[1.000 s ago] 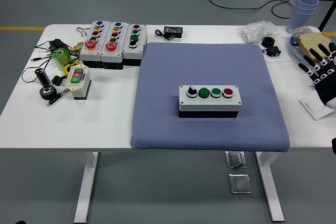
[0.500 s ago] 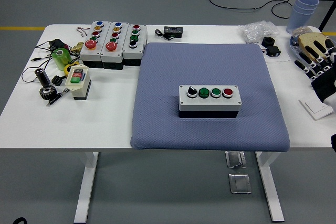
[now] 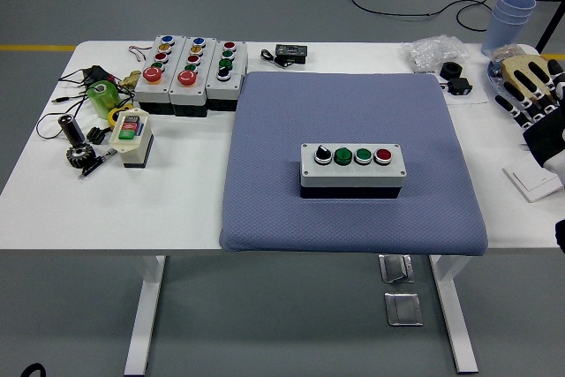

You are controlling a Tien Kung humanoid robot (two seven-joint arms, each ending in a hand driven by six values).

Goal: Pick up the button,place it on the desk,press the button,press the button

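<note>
Button box: it stands upright on the blue mat, a little toward the near edge and near the middle of the mat. Nothing touches it.
Its buttons: four in a row on the top face, from left to right a black knob, two green and a red.
Right hand: at the right edge of the table, well apart from the box. The fingers are spread and a little bent, and they hold nothing. It is over the white table, near a plate and blue cups.
Left hand: only a black fingertip shows, at the bottom left edge of the picture.
Other boxes: three grey boxes with coloured buttons stand side by side at the far left, just beside the mat. A small box is nearer, with a gear and wires around it.
Done, as I judge: the box is already set down on the mat, so the pick and the place look finished.
Left, as I judge: I cannot tell whether any press is made; no button looks pushed in and no lamp is lit. With the hand so far away, either both presses are still to come or they are all over.
</note>
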